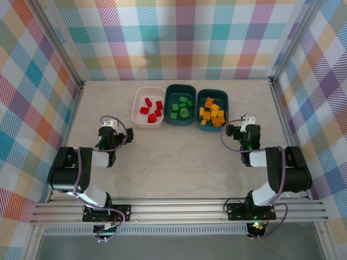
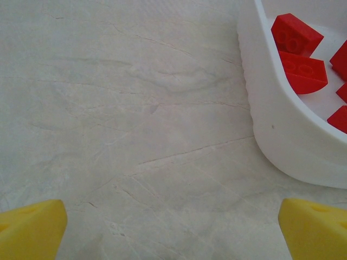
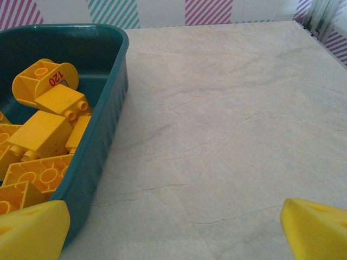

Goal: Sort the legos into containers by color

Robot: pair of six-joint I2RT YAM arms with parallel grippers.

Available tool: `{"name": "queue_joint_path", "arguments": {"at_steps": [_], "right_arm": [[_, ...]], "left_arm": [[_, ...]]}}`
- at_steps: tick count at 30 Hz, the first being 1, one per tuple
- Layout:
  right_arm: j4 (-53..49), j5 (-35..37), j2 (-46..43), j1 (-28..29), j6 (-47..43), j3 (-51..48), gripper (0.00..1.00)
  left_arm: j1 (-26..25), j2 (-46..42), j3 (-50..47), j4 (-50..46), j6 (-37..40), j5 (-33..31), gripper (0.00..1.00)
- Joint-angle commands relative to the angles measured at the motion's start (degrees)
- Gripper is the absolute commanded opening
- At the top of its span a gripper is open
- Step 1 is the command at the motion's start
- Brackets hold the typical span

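Three containers stand in a row at the back of the table. The white tub [image 1: 136,111] holds red legos [image 1: 152,108], the middle teal tub [image 1: 169,111] holds green legos [image 1: 181,106], and the right teal tub [image 1: 225,105] holds yellow-orange legos [image 1: 212,114]. My left gripper [image 1: 114,131] is low over bare table just left of the white tub [image 2: 282,141]. It is open [image 2: 173,227], with nothing between its yellow fingertips [image 2: 30,227]. My right gripper [image 1: 245,125] is right of the yellow-brick tub [image 3: 103,135], also open [image 3: 173,230] and empty.
Checked walls enclose the table on three sides, with metal frame posts [image 1: 274,81] at the back corners. A rail [image 1: 173,208] with both arm bases runs along the near edge. Bare marbled tabletop [image 1: 179,157] lies between the arms and the tubs.
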Motion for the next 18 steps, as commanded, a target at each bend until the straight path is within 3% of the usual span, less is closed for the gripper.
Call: {"name": "queue_joint_path", "arguments": {"at_steps": [1, 18], "right_arm": [[0.33, -0.88, -0.18, -0.26, 0.90, 0.43, 1.00], [0.65, -0.86, -0.35, -0.26, 0.81, 0.17, 1.00]], "left_arm": [[-0.57, -0.25, 0.98, 1.43, 0.78, 0.35, 1.00], [-1.20, -0.22, 1.06, 1.30, 1.23, -0.82, 1.00]]}}
